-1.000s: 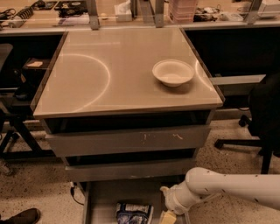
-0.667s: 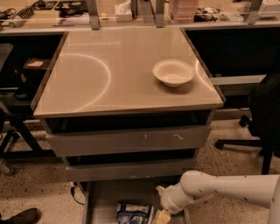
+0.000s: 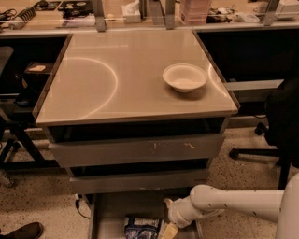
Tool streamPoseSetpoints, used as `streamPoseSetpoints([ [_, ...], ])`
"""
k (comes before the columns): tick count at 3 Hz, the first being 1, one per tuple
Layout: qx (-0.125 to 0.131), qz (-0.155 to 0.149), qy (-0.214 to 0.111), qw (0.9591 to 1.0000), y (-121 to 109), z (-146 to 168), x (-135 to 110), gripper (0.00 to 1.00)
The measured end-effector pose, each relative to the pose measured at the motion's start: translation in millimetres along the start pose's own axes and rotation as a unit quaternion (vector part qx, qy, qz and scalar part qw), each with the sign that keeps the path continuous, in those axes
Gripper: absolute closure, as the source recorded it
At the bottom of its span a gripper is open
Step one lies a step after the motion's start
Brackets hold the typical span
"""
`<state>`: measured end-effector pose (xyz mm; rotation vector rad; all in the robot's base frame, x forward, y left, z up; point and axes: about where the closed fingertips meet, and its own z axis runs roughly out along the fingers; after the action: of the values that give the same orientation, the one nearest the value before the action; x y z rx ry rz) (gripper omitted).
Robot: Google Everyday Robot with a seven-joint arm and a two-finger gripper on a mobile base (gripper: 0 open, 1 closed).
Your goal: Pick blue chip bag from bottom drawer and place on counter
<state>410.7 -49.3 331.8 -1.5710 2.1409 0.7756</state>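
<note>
The blue chip bag (image 3: pixel 141 227) lies on the floor of the open bottom drawer (image 3: pixel 108 212), at the bottom edge of the view, dark blue with white patches. My gripper (image 3: pixel 170 225) reaches in from the right on a white arm, low over the drawer, just right of the bag. One pale fingertip (image 3: pixel 170 231) is right beside the bag's right edge. The counter (image 3: pixel 117 74) above is a glossy beige top with a dark rim. A white round bowl (image 3: pixel 184 77) sits on its right side.
Two closed grey drawers (image 3: pixel 135 149) sit between the counter and the open drawer. A cluttered workbench (image 3: pixel 140 11) runs along the back. A black office chair (image 3: pixel 275 121) stands at right. A dark shoe (image 3: pixel 21 231) is at bottom left.
My arm and gripper have moved left, closer to the chip bag in the drawer. The bag has not moved.
</note>
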Motion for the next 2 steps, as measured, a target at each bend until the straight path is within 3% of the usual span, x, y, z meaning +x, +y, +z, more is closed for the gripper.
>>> streamPoseSetpoints([
  [1,-0.012,-0.004,-0.012,0.9998,2.3,35.3,3.0,0.0],
  [2,-0.029,0.007,-0.039,0.9988,-11.3,115.9,2.9,0.0],
])
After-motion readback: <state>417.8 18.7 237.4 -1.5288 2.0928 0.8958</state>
